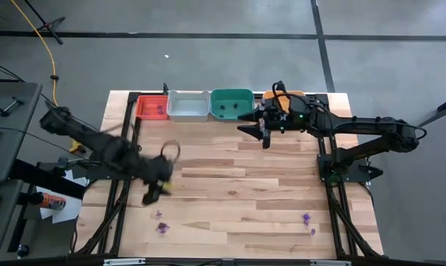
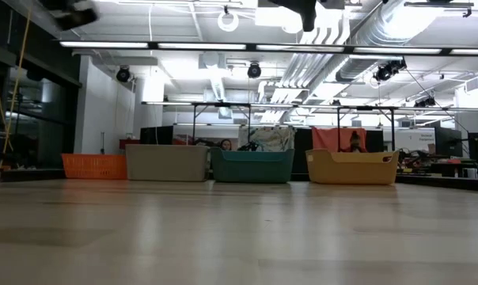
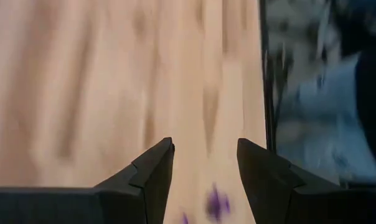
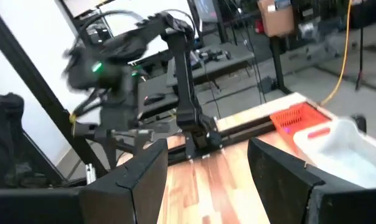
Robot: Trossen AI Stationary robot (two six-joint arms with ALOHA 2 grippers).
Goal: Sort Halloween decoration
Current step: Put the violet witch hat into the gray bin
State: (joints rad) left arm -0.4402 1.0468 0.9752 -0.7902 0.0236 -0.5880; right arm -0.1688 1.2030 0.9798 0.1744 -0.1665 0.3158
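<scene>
Small purple Halloween decorations lie on the wooden table near its front edge: two at the front left (image 1: pixel 161 222) and two at the front right (image 1: pixel 309 224). My left gripper (image 1: pixel 150 197) hangs open, tilted down, above the table just beyond the left pair. In the left wrist view, two purple trinkets show on the wood between its fingers (image 3: pixel 205 146). My right gripper (image 1: pixel 265 140) is open and level, in the air in front of the green tray (image 1: pixel 231 103). It holds nothing (image 4: pixel 206 155).
Four trays stand in a row along the far edge: red (image 1: pixel 151 108), grey (image 1: pixel 187 106), green, and orange (image 1: pixel 291 96), the last partly under my right arm. The red tray holds purple bits. The table's front edge shows at the right of the left wrist view.
</scene>
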